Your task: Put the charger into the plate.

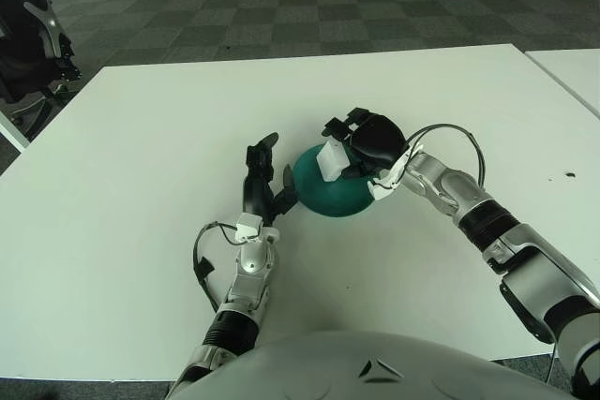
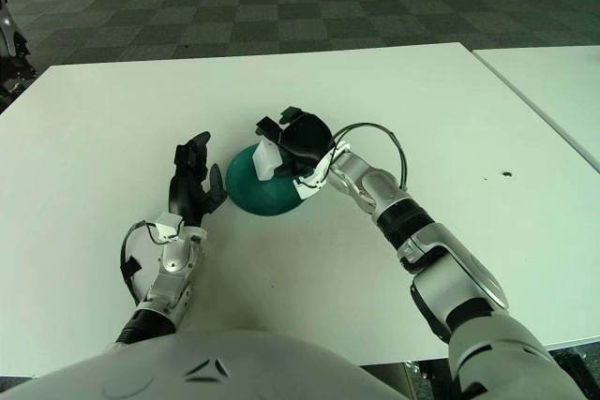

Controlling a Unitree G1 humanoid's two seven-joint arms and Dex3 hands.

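A dark green plate sits near the middle of the white table. My right hand is over the plate, opening to let go of a small white charger just above the plate's top. My left hand stands upright just left of the plate, fingers spread, holding nothing, with its thumb close to the plate's edge. The same scene shows in the right eye view, with the charger above the plate.
A second white table stands at the right, separated by a narrow gap. A dark chair is off the far left corner. A small dark speck lies on the table at the right.
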